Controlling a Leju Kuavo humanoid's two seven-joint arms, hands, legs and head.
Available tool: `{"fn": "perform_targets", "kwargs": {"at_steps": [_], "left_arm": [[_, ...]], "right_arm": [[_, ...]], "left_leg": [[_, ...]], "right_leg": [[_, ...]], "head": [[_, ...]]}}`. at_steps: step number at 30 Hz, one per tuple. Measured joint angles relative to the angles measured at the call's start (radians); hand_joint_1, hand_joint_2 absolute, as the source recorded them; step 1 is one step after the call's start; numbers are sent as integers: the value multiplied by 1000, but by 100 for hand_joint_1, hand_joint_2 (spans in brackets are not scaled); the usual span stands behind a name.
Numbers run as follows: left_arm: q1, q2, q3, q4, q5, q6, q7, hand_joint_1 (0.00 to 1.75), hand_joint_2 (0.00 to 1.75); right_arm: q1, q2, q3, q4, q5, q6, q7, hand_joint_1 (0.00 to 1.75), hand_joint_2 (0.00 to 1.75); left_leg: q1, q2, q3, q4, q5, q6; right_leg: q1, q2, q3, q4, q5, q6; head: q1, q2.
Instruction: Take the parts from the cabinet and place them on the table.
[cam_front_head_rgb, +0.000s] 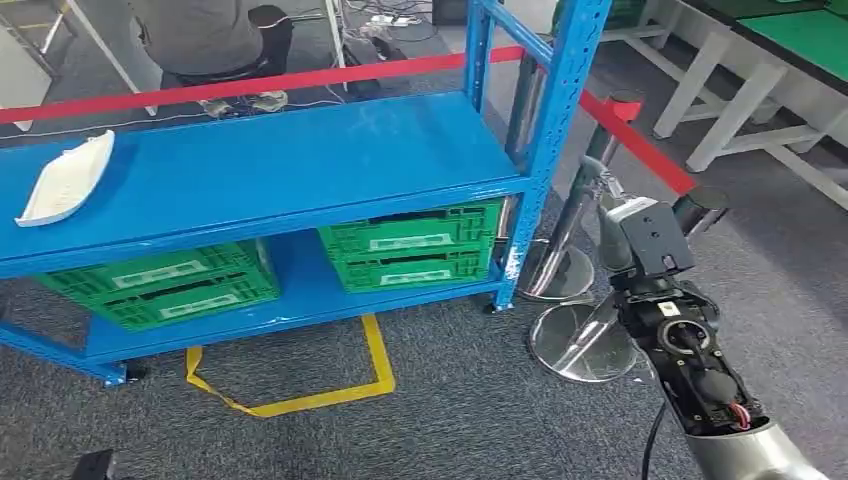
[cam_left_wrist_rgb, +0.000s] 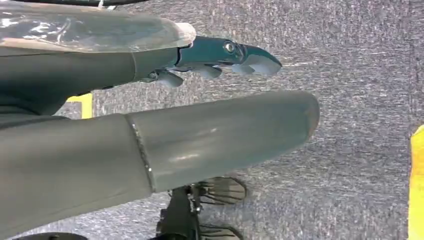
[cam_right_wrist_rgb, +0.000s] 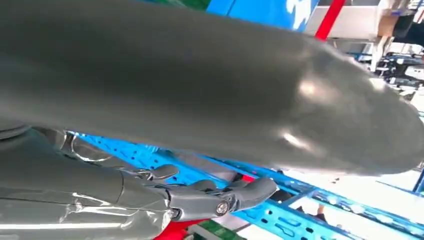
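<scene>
Right hand (cam_right_wrist_rgb: 210, 197) fingers (cam_right_wrist_rgb: 250, 189) half hidden behind thumb, white part (cam_front_head_rgb: 66, 178) on shelf (cam_front_head_rgb: 300, 165)

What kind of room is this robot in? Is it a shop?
Probably a workshop or test lab, not a shop. There is a blue metal shelving rack with green plastic crates underneath, a red barrier belt around it, and yellow tape marks on grey carpet.

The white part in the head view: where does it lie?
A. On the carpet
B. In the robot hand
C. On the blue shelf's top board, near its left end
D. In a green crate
C: the white part rests on the blue shelf, above the green crates.
</scene>
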Motion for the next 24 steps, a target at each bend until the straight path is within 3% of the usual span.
{"fn": "perform_targets", "kwargs": {"at_steps": [5, 10, 24], "left_arm": [[12, 32, 6, 0, 63, -40, -12, 0, 0], [40, 50, 20, 0, 86, -43, -17, 0, 0], [49, 58, 44, 0, 98, -56, -13, 0, 0]], "right_arm": [[-82, 13, 38, 39, 23, -18, -10, 0, 0], [-139, 30, 61, 124, 16, -22, -62, 0, 0], [-177, 32, 64, 212, 8, -13, -79, 0, 0]], "left_leg": [[0, 1, -1, 0, 1, -1], [1, -2, -2, 0, 2, -1], [0, -2, -2, 0, 2, -1]], "right_leg": [[1, 0, -1, 0, 1, -1], [1, -2, -1, 0, 1, 0], [0, -2, -2, 0, 2, 0]], "head": [[0, 0], [0, 0], [0, 0]]}}
